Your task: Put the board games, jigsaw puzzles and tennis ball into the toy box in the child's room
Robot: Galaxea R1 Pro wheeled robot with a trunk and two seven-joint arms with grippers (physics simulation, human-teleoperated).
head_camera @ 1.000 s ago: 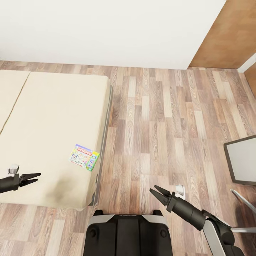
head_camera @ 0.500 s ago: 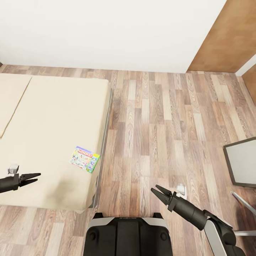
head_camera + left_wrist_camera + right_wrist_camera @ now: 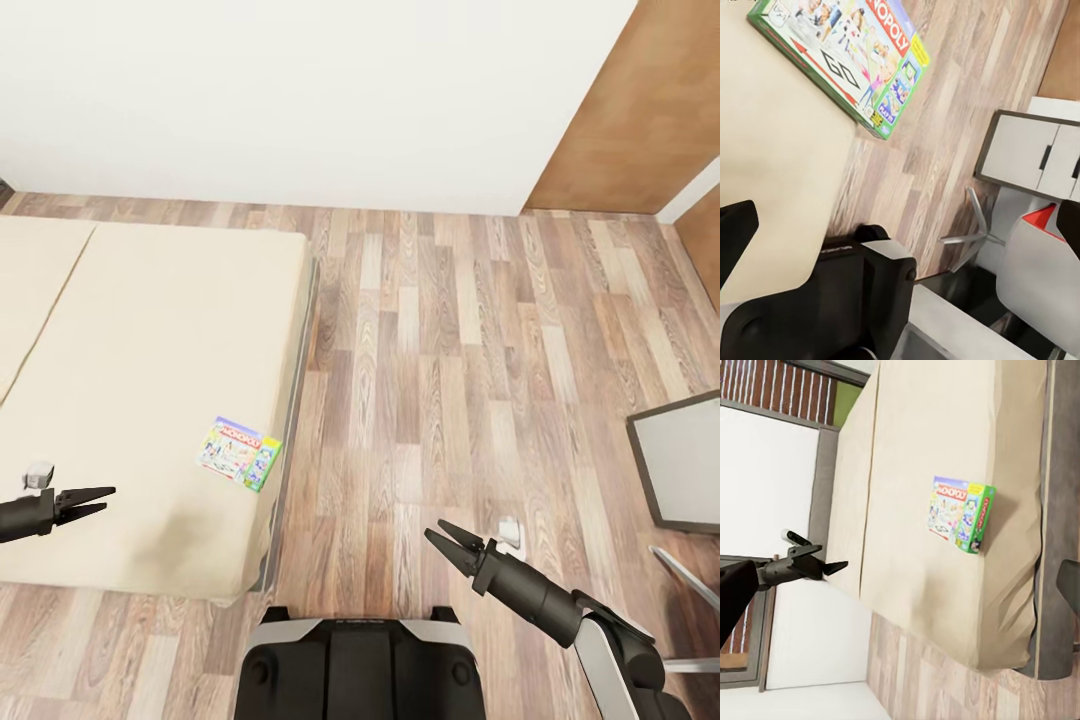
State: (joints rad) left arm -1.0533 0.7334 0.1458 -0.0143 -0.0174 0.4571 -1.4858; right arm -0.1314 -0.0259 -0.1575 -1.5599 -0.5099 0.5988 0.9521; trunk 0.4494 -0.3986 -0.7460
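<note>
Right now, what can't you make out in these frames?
- Bed: head view, left part cut off by frame edge.
- Table: head view, just a corner, cut by right edge.
- Monopoly box: left wrist view, top cropped.
- Left pincer: head view, arm cut off.

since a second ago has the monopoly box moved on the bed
No. The Monopoly box keeps its place beside the bed edge; both slid down the head view together, so the camera moved.

White wall (image 3: 300,90) above wood-plank floor (image 3: 450,380).
</note>
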